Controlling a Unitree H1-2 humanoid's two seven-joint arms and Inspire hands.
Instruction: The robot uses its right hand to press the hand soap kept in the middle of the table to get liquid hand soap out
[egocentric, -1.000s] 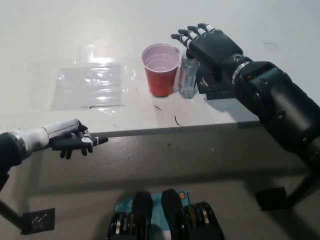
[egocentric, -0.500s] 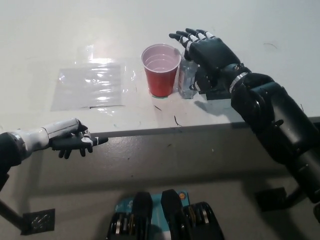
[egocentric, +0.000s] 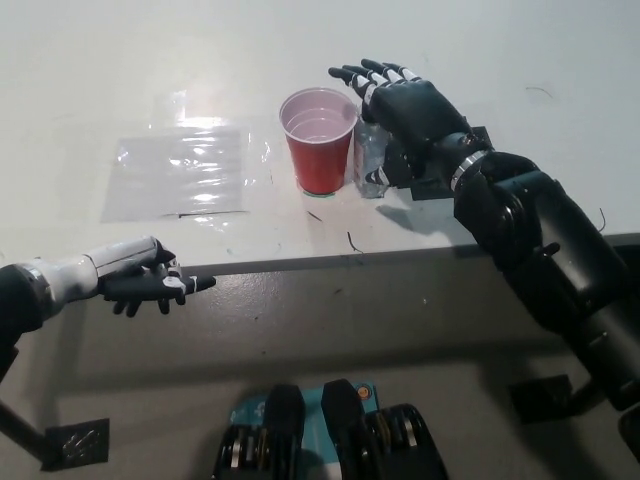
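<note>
head view: black right hand (egocentric: 405, 100), fingers spread, palm over clear soap bottle (egocentric: 370, 165) just beside red cup (egocentric: 320, 140) on white table (egocentric: 500, 40); white left hand (egocentric: 140, 278), fingers loosely curled, empty, below table edge.

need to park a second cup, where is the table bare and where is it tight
Bare: the far strip of the table beyond the plastic sheet and red cup, and the near edge between sheet and cup. Crowded: around the soap bottle, wedged between the cup and the open right hand. The left hand rests below the table edge.
</note>
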